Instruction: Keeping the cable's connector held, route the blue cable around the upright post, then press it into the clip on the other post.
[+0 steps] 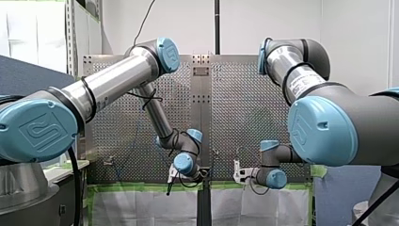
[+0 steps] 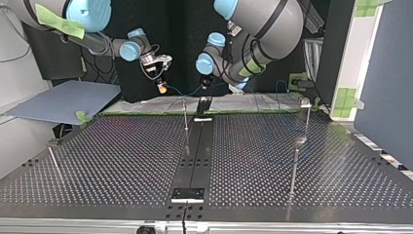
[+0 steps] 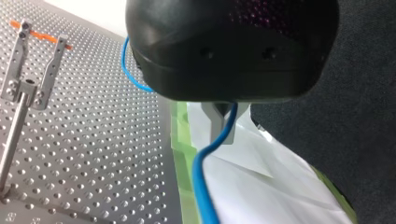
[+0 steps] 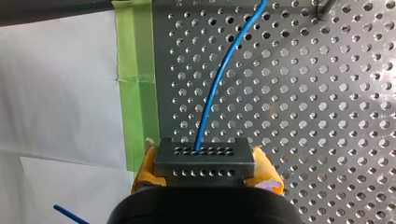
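At the front view's left, our left gripper (image 1: 172, 175) pinches the blue cable (image 3: 201, 184) between its 2 metal fingers (image 3: 215, 123), above the panel's (image 3: 93, 140) taped edge. Further right, our right gripper's (image 1: 239, 172) yellow pads (image 4: 268, 169) clamp the connector (image 4: 204, 161), and the cable leads out from it over the panel.

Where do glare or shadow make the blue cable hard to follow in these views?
Right wrist view: even light, blue cable and connector plain. Left wrist view: the left end effector's black body hides part of the cable. Top view: cable faint against the dark backdrop. Front view: cable thin and faint on the perforated panel.
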